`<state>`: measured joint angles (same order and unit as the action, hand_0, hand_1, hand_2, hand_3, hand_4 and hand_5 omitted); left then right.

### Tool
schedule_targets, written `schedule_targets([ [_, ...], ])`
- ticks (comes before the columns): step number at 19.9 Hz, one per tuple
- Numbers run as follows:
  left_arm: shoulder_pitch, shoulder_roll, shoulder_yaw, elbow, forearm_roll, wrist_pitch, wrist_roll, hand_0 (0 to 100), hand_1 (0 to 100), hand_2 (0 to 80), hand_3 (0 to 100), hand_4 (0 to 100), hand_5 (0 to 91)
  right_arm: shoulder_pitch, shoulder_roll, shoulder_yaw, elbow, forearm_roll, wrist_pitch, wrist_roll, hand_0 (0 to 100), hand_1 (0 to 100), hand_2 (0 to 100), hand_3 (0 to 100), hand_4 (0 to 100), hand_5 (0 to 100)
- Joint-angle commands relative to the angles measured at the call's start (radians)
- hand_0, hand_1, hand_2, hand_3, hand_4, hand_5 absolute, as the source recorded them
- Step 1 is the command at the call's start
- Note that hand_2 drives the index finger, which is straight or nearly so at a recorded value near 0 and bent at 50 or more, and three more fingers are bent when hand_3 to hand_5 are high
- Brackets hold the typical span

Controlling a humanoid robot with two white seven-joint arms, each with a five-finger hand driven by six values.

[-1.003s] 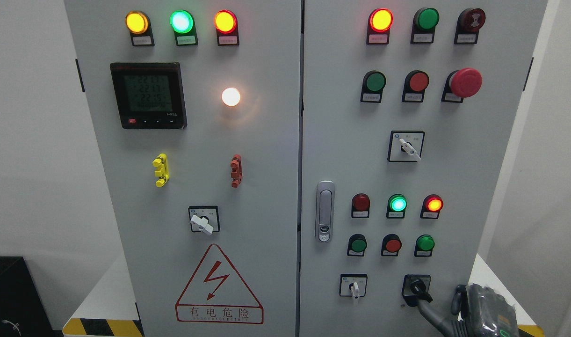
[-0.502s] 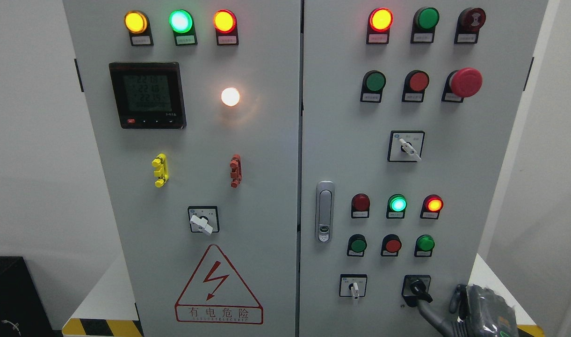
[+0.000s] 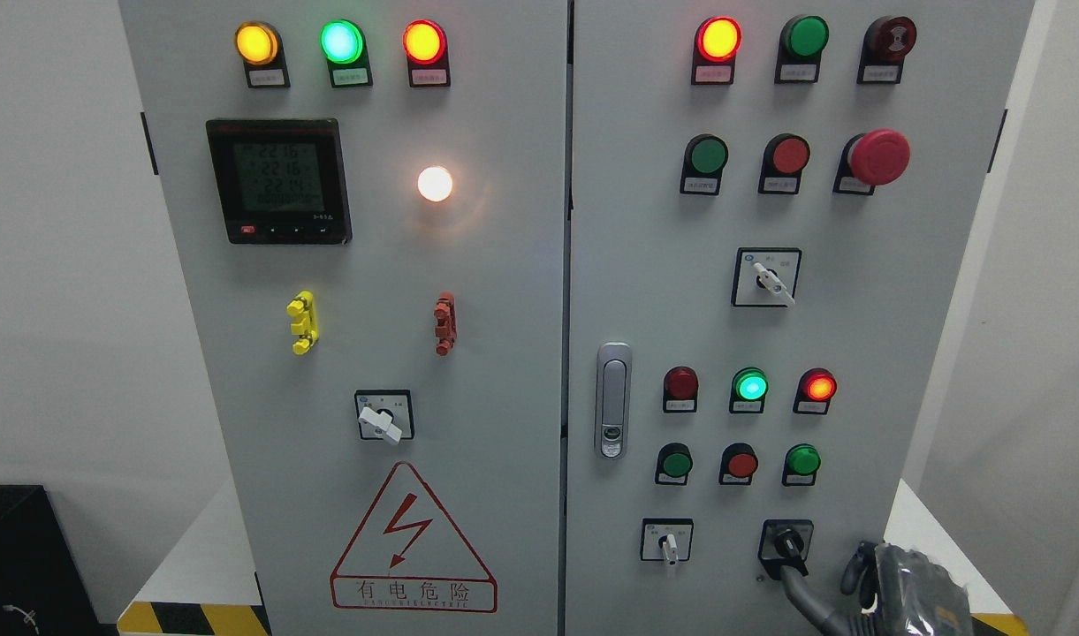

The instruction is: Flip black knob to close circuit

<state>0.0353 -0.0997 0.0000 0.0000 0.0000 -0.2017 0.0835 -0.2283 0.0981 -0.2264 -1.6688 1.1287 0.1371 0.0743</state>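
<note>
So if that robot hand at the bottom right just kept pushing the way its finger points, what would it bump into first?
The right hand points up-left with one finger stretched out. Its tip already looks to be at the black knob, so that comes first, then the cabinet door behind it. Depth is hard to judge.

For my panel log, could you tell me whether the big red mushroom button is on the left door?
No, the red mushroom button sits on the right door.

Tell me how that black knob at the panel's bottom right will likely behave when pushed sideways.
The black knob sits in a square selector plate like its neighbours, so it probably pivots rather than slides. Its short lever looks rigid, unlikely to flex. The right hand has one finger on it; a fingertip could slip off.
</note>
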Motion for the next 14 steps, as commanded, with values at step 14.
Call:
schedule_targets([
  [14, 0.0, 0.0, -0.021, 0.021, -0.021, -0.001, 0.001, 0, 0, 0.0, 0, 0, 0.0, 0.084, 0.031, 0.041, -0.083, -0.047, -0.071, -0.027, 0, 25, 68, 86, 70, 70],
])
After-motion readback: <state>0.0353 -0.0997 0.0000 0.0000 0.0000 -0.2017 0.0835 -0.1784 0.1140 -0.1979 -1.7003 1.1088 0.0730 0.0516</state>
